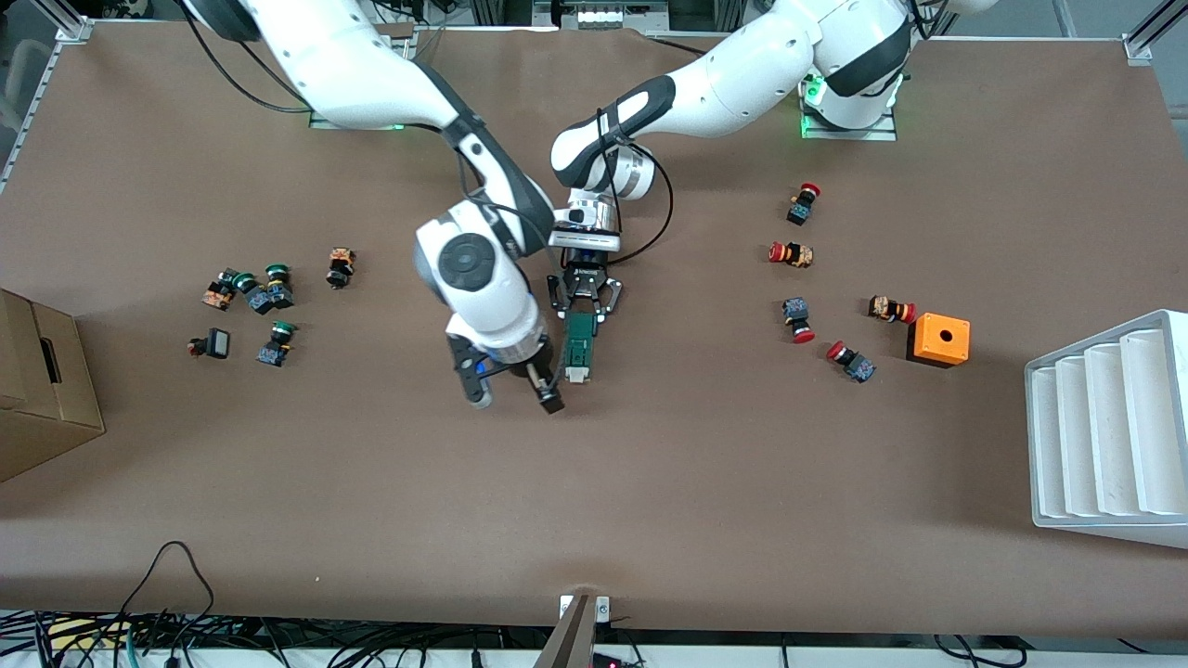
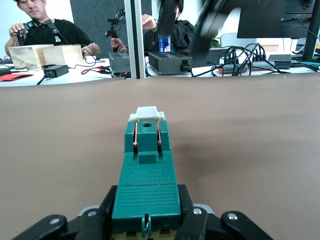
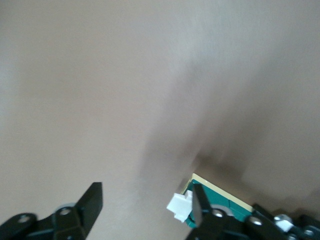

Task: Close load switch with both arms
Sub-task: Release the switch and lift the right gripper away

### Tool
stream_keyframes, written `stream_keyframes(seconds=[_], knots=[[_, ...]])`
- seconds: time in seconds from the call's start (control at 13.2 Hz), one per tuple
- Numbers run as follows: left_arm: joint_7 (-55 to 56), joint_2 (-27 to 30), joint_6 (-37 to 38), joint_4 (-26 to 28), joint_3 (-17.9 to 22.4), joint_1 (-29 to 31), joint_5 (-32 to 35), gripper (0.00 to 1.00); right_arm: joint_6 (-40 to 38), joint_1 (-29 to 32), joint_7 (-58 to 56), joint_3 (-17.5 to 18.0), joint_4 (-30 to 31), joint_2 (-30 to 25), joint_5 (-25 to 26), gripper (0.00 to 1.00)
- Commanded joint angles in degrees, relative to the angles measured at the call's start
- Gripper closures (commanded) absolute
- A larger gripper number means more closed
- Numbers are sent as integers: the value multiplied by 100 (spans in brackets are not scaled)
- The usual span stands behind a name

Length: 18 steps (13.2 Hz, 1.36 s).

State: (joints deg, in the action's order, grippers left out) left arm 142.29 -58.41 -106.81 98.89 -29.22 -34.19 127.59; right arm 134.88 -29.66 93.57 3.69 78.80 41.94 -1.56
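Observation:
The load switch is a narrow dark-green block with a white tab at the end nearer the front camera. It lies at mid-table. My left gripper is shut on its farther end. In the left wrist view the green body sits between the black fingers, with the white tab at the free end. My right gripper is open, well above the table beside the tab end. In the right wrist view the tab lies just inside one finger, and the other finger is well apart.
Several red-capped push buttons and an orange box lie toward the left arm's end, with a white ridged tray at the table edge. Several green-capped buttons and a cardboard box lie toward the right arm's end.

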Motion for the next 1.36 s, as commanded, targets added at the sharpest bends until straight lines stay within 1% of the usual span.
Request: stream_keyframes(seconds=[0.0,0.08,0.3,0.53,0.76,0.91,1.06,1.21,1.29], knots=[[97,-259,-279,-186,145,-17,222,2,-977,390,-1266,141,153,-659,-222,1],[106,-259,-288,-194,136,-17,213,0,-1277,522,-1741,141,240,-870,-230,1],[54,-102,-384,-151,127,18,143,0,-2059,944,-3077,141,618,-1582,-239,1],[18,547,-980,173,127,62,-339,0,-3017,1374,-4413,141,759,-2144,-239,1],[-34,1119,-1482,455,127,132,-787,0,-3704,1857,-5732,141,970,-2725,-239,1],[-419,1497,-1781,640,127,316,-1103,0,-4065,2200,-6532,141,988,-2963,-230,1],[-797,2015,-2377,894,92,631,-1455,0,-4206,2526,-7411,141,1250,-3313,-222,1],[-1437,2655,-3131,1228,66,1096,-2130,0,-4207,2728,-8027,123,1558,-3630,-178,1],[-1884,2955,-3606,1351,66,1334,-2542,0,-4207,2746,-8187,115,1594,-3667,-126,1]])
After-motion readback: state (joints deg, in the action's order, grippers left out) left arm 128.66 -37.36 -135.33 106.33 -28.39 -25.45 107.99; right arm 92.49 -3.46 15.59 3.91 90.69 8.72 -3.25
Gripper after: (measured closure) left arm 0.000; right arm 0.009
